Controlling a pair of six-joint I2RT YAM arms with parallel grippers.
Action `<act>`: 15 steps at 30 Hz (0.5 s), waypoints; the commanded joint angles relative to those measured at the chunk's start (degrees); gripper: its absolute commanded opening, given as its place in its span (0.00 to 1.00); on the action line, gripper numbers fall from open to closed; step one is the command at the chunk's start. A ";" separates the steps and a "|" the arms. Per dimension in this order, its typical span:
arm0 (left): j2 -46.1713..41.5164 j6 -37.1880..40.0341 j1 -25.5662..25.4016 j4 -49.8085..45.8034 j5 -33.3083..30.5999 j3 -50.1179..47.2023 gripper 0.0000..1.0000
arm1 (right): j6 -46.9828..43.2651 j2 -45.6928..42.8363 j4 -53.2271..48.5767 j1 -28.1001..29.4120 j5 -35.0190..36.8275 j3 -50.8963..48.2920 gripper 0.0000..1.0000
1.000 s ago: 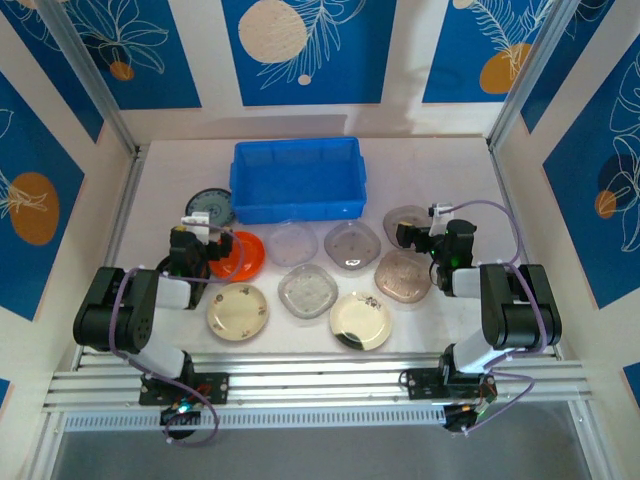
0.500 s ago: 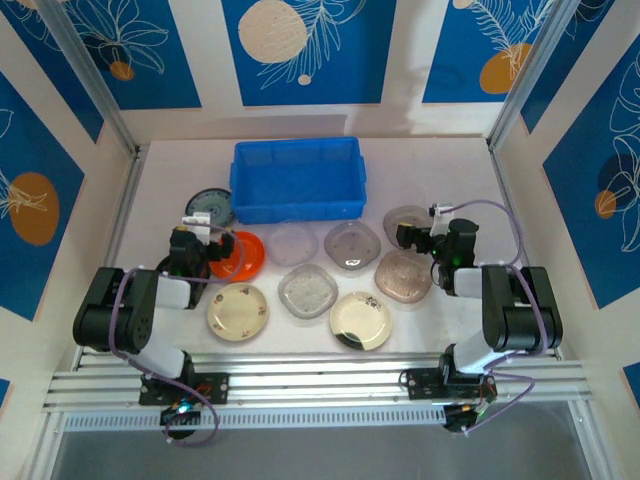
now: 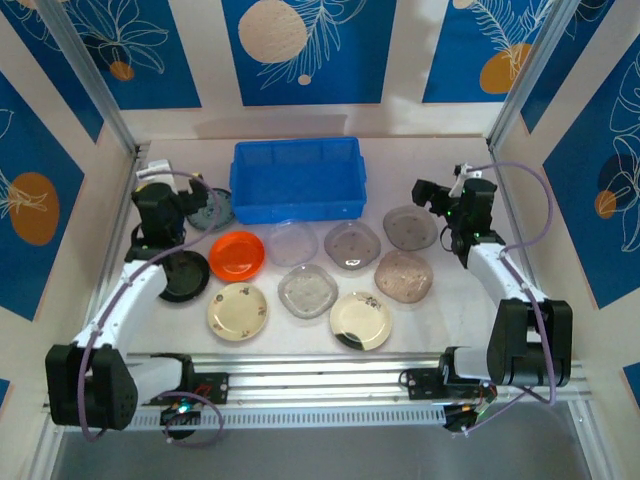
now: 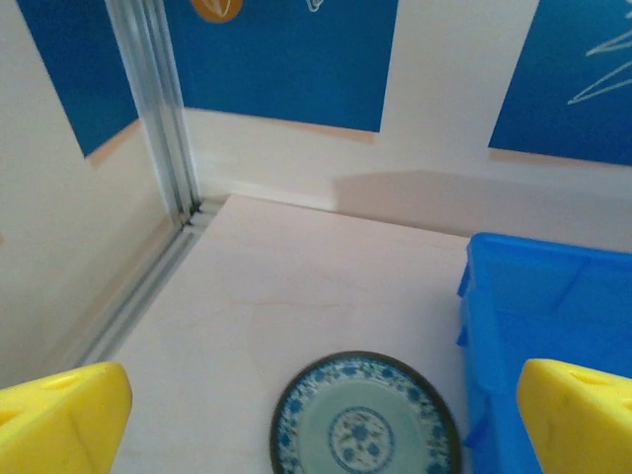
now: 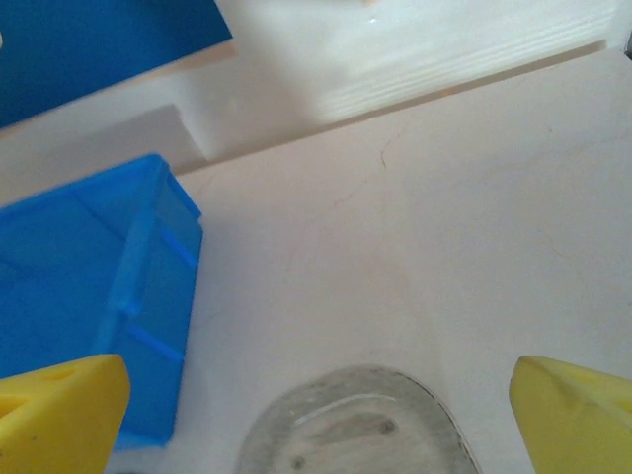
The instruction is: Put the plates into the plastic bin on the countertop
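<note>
Since the earlier frame both arms have been stretched away from their bases. The left end effector (image 4: 318, 425) has been carried from over the orange plate (image 3: 238, 255) toward 12 o'clock, and the right end effector (image 5: 321, 415) has been carried the same way. The plates are seen where they were.

In the top view the blue plastic bin (image 3: 297, 180) is set at 12 o'clock on the bench (image 3: 420, 160). All the plates are laid on the bench outside it, most of them in rows at its 6 o'clock, and the black plate (image 3: 185, 277) is partly covered by the left arm.

The left wrist view adds the blue pattern of the teal plate (image 4: 365, 425), seen between the yellow fingers (image 4: 59, 420), with the bin wall at 3 o'clock. The right wrist view adds a smoky plate (image 5: 355, 425) between its fingers, with the bin corner at 9 o'clock.

Both end effectors are held wide apart, with nothing clamped.
</note>
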 commanded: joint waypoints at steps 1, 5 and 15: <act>0.69 -8.06 -0.23 -20.39 7.58 8.23 1.00 | 5.44 2.59 -13.04 0.70 1.44 4.43 0.99; 3.72 -12.63 -0.32 -28.34 21.24 13.60 1.00 | 7.16 5.95 -21.40 -1.45 0.78 10.35 1.00; 9.33 -20.07 -3.30 -28.86 38.44 21.08 0.98 | 11.92 9.74 -35.02 -6.37 -5.50 17.59 0.73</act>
